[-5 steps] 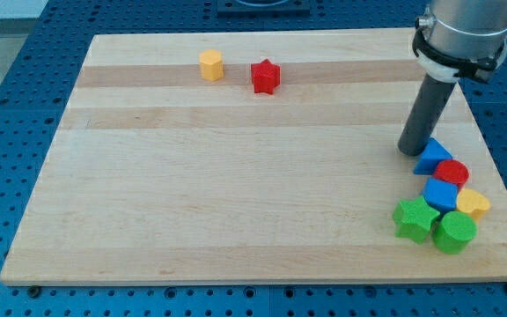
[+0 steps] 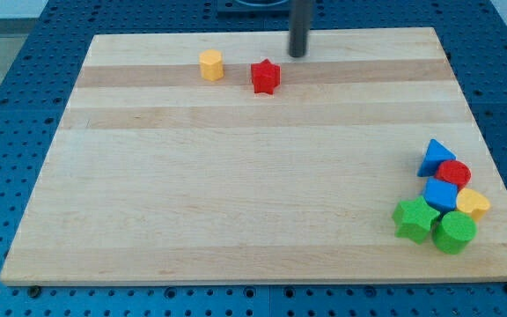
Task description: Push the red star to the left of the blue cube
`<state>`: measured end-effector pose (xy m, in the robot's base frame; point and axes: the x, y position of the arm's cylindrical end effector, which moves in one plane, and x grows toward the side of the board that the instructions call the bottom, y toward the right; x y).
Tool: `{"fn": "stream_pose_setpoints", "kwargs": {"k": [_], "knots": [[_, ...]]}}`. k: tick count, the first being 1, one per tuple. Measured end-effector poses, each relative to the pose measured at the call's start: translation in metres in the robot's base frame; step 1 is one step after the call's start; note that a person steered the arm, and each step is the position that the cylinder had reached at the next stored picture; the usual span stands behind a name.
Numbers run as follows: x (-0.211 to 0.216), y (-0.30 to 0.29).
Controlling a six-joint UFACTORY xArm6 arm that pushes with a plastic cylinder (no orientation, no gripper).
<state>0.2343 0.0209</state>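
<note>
The red star [image 2: 265, 77] lies near the board's top edge, a little left of the middle. The blue cube [image 2: 441, 194] sits in a cluster of blocks at the view's lower right. My tip [image 2: 298, 54] touches the board near its top edge, just up and to the right of the red star, apart from it. The rod rises out of the top of the view.
A yellow hexagonal block [image 2: 210, 64] lies left of the red star. The cluster at the lower right also holds a blue triangle [image 2: 433, 157], a red cylinder [image 2: 453, 173], a yellow block [image 2: 473, 203], a green star [image 2: 415, 218] and a green cylinder [image 2: 454, 232].
My tip has moved from beside the blue triangle at the right to the board's top edge near the red star. The blue triangle and the red cylinder have shifted slightly; no other block has moved.
</note>
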Motion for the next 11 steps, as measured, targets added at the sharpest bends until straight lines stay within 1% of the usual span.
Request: {"fn": "stream_pose_setpoints", "kwargs": {"k": [1,2,3,5,7,9,10,11], "knots": [[0.022,-0.038],[0.070,-0.035],[0.104,-0.014],[0.150,0.038],[0.218,0.057],[0.273,0.088],[0.291,0.104],[0.294,0.089]]}}
